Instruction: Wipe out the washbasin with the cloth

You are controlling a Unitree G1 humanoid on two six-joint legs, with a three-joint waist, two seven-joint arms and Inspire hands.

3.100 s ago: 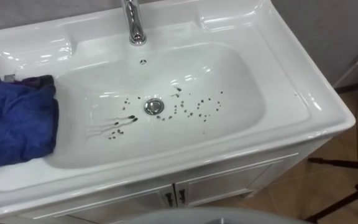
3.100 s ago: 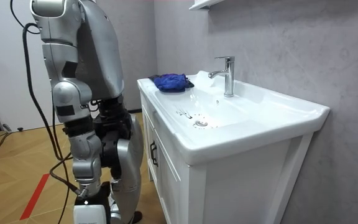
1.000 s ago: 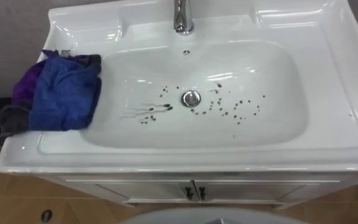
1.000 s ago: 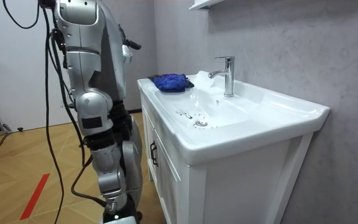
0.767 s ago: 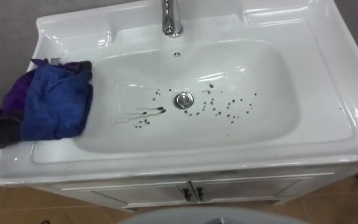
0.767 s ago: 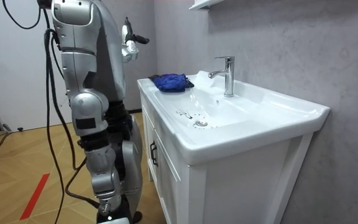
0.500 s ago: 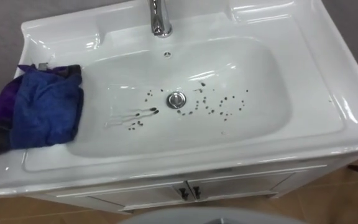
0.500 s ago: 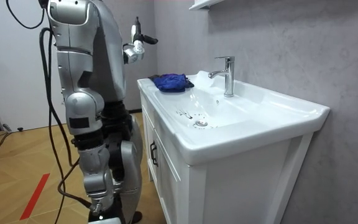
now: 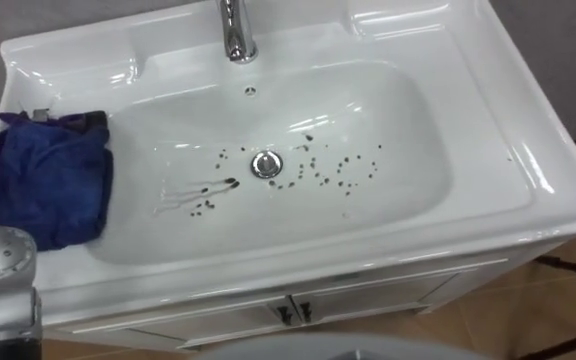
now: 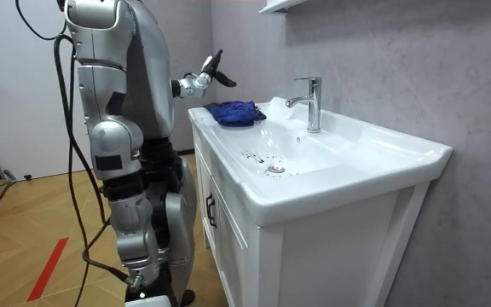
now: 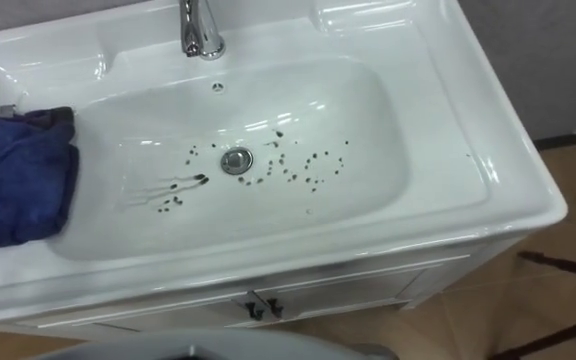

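**Step in hand (judged):** pick up cloth, pre-wipe.

**Status.** Robot stands upright at the vanity front. Left hand (image 10: 214,70) is up in the air, above and short of the blue cloth (image 9: 48,185). Its fingers are stretched out, nothing in them, no contact w/ the cloth. Right hand (image 10: 143,288) hangs low by the leg; finger state can't be told. Cloth lies bunched on the rim of the basin (image 9: 528,175), robot's left side, its right edge at the bowl's lip. Bowl is dirty: dark specks (image 9: 323,170) around and right of the drain (image 9: 266,165), plus smeared streaks (image 9: 193,195) to its left.

**Procedure (recommended).**
1. Lower left hand onto cloth centre, not the edge. The bunch looks thick, so close fingers round a deep fold.
2. Keep a flat pad of fabric under the palm; a balled cloth wipes poorly.
3. Start at streaks, work toward drain, then across specks w/ overlapping passes.
4. Keep wrist clear of the faucet (image 9: 233,35).

**Caution:** glazed surface looks slick & sloped; a weak grip probably lets the cloth slide out.
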